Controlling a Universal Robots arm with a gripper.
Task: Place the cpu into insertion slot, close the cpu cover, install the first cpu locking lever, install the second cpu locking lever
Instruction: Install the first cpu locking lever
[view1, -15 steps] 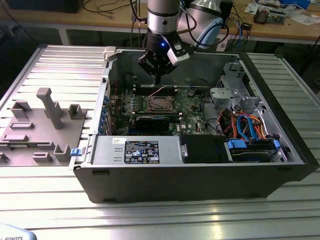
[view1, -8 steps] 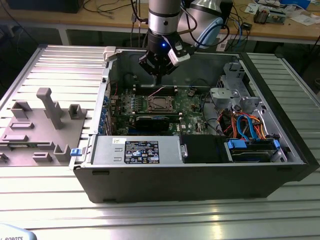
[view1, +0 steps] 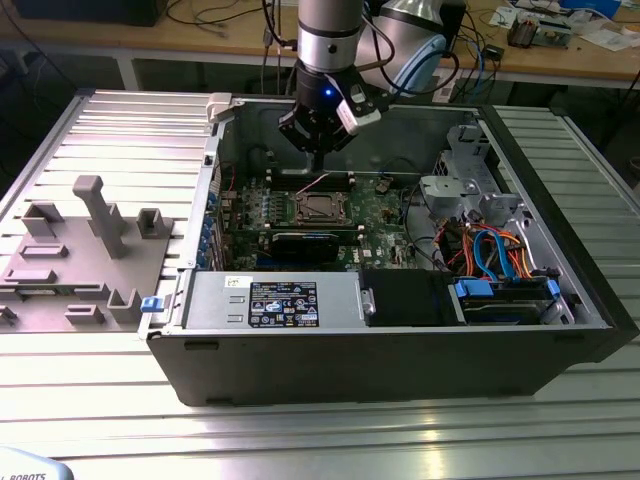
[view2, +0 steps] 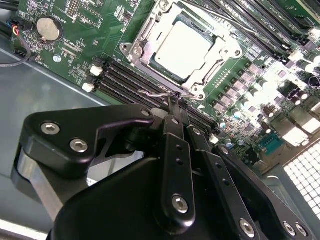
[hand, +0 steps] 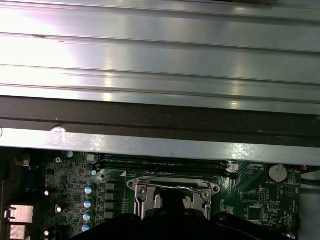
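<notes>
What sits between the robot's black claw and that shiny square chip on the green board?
In the second wrist view, the gripper tips meet a thin wire lever at the edge of the cpu cover, whose frame surrounds the cpu.

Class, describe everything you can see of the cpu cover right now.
The cpu cover is a thin, silvery metal frame with a square opening. It lies closed and flat on the socket of the green motherboard, framing the grey cpu, with screws at its corners. A thin wire lever runs along one edge, where the hand hovers.
</notes>
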